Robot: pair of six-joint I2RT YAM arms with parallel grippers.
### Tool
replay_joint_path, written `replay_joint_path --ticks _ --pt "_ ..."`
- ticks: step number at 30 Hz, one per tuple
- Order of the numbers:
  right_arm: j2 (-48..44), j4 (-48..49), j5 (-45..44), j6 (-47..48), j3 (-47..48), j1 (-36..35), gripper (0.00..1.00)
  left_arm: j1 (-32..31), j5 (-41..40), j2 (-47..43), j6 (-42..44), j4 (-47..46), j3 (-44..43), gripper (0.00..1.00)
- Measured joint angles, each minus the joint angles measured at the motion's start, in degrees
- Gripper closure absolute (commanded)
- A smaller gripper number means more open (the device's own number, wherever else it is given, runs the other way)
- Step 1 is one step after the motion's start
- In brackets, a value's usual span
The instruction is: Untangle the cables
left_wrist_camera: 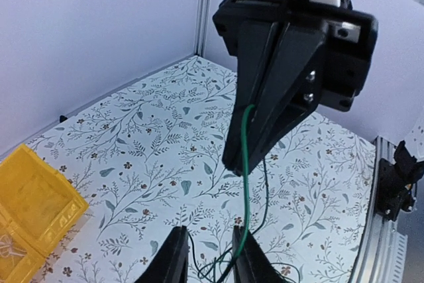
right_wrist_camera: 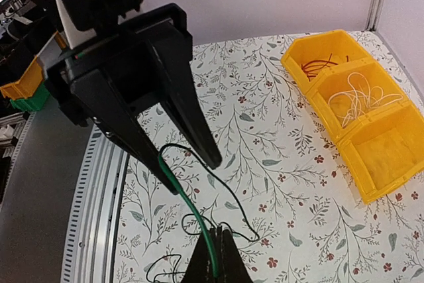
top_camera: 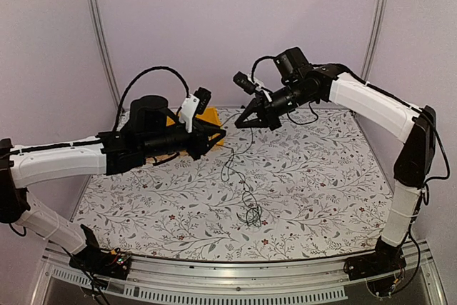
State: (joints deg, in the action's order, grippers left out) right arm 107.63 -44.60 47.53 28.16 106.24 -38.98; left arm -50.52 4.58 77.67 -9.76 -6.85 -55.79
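The cable is a thin green one, strung in the air between my two grippers. Its lower ends trail down into a small tangle (top_camera: pixel 250 208) on the floral table. My right gripper (right_wrist_camera: pixel 216 256) is shut on the green cable (right_wrist_camera: pixel 189 200), which rises from its tips towards the left gripper's fingers. My left gripper (left_wrist_camera: pixel 211 260) has its jaws apart, and the green cable lies against its right finger (left_wrist_camera: pixel 250 256). In the top view the left gripper (top_camera: pixel 220 133) and right gripper (top_camera: pixel 239 124) nearly meet, tip to tip, above the table's far middle.
A row of yellow bins (right_wrist_camera: pixel 344 97) stands at the table's back left, behind the left arm (top_camera: pixel 207 116). One bin holds whitish wires (right_wrist_camera: pixel 361 94) and another holds reddish ones (right_wrist_camera: pixel 318 65). The metal rail (top_camera: pixel 235 283) runs along the near edge.
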Motion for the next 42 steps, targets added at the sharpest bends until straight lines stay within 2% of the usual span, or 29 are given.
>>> replay_joint_path --ticks 4,8,10,15,17,19,29,39,42 --pt "-1.09 -0.57 3.04 -0.35 0.26 -0.35 1.0 0.02 -4.74 3.37 -0.66 -7.43 2.47 0.68" --pt "-3.28 -1.75 4.9 0.17 0.26 -0.79 1.0 0.07 -4.94 10.97 -3.17 -17.51 3.82 0.68" --pt "-4.57 -2.19 5.44 0.96 0.26 -0.9 1.0 0.07 -3.08 16.81 -5.57 -22.95 3.54 0.78" --pt "-6.71 -4.26 4.83 3.48 2.64 -0.9 1.0 -0.24 0.96 31.01 -11.67 -30.23 -0.33 0.94" --pt "-7.89 -4.74 3.69 4.79 3.69 -0.9 1.0 -0.48 1.36 34.75 -14.27 -32.33 -0.46 1.0" --pt "-9.66 -5.31 2.49 5.95 4.63 -0.85 1.0 -0.61 1.27 36.87 -16.44 -34.01 0.35 1.0" --pt "-16.57 -6.6 0.35 8.52 7.48 0.94 1.0 -0.17 -3.1 35.15 -20.92 -36.44 8.13 1.0" --pt "-17.53 -5.38 1.18 6.29 9.44 1.99 1.0 2.49 -11.17 26.93 -23.26 -29.35 18.16 0.78" --pt "-17.53 -4.63 1.07 5.25 9.64 2.05 1.0 2.56 -13.11 24.0 -24.46 -27.87 21.2 0.74"
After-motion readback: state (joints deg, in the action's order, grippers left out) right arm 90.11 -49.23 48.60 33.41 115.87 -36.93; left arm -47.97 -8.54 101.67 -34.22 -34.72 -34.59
